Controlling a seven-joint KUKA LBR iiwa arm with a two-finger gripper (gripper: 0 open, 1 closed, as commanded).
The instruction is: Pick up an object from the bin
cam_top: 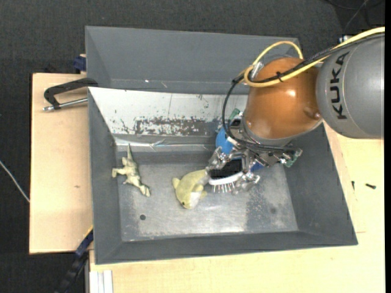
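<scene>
We see the gripper (235, 174) low at the bin's (266, 211) grey metal floor, against a black brush (221, 177) with white bristles; whether it grips, we cannot tell. Just left lies a rounded, pale-yellow fish (189, 189); farther left, a cream, spiky dinosaur (131, 174).

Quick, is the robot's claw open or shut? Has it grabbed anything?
Gripper: cannot be told. It is right over a black brush with white bristles.
</scene>
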